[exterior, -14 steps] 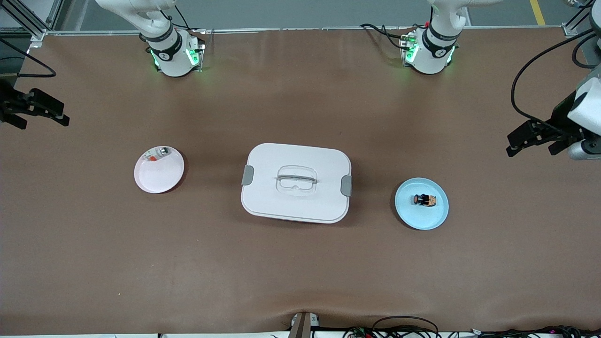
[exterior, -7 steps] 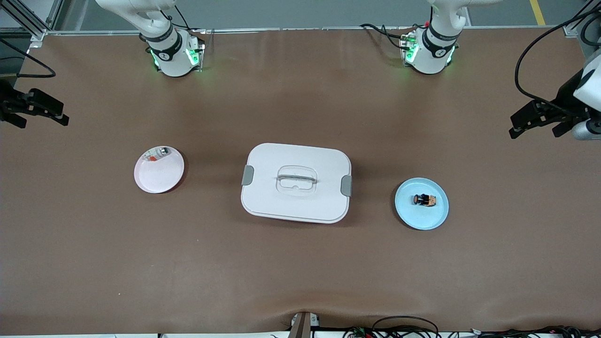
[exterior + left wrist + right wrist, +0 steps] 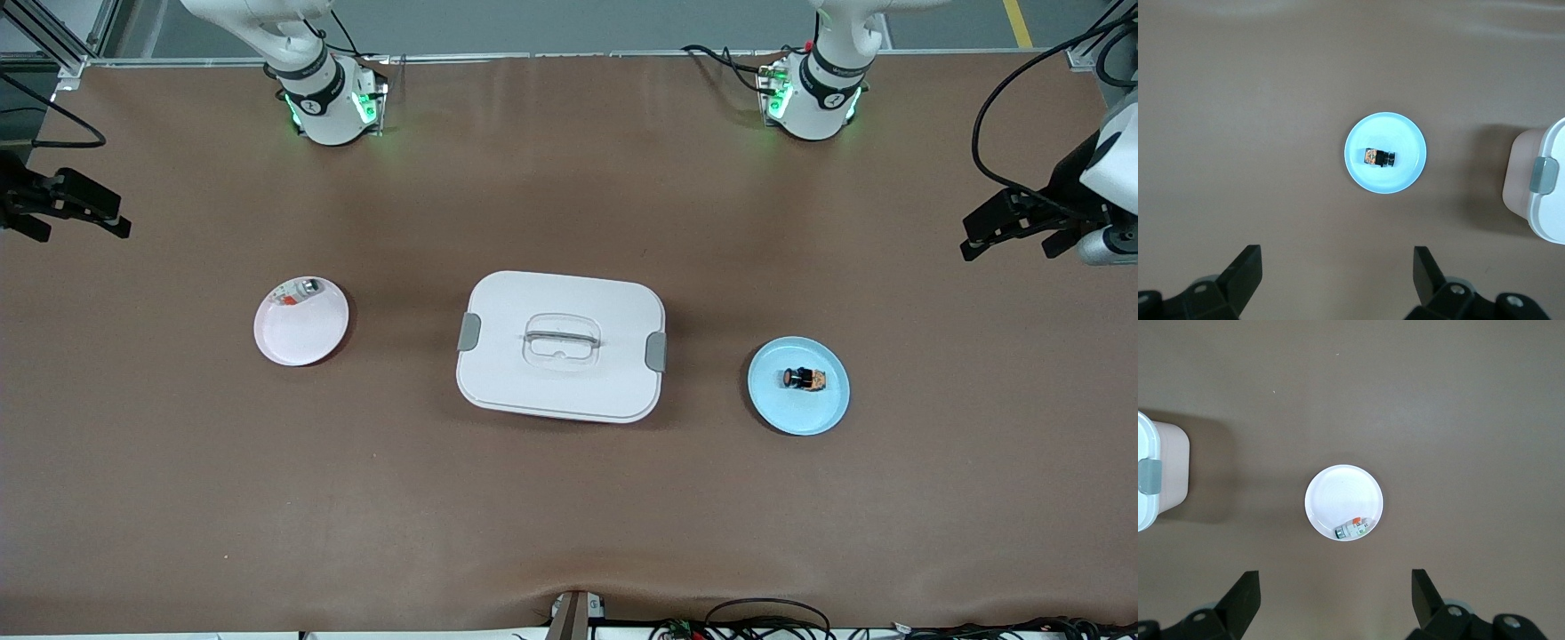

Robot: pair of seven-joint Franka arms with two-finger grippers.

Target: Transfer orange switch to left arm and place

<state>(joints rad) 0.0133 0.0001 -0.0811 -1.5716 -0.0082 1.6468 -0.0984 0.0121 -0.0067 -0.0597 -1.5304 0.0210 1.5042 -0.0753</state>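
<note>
Two hands hang high and spread wide, holding nothing. From the front, the left hand [image 3: 1013, 233] is over the table's edge at the left arm's end, the right hand [image 3: 67, 209] over the other end, waiting. The orange switch [image 3: 803, 379] lies on the blue plate [image 3: 822, 418], beside the box [image 3: 560, 345]. From the left wrist, the switch [image 3: 1378, 157] looks tiny, stiff and light, likely to roll; I'd pinch its blocky body across the flats. From the right wrist, a white part [image 3: 1351, 531] rests on the pink plate [image 3: 1341, 493].
</note>
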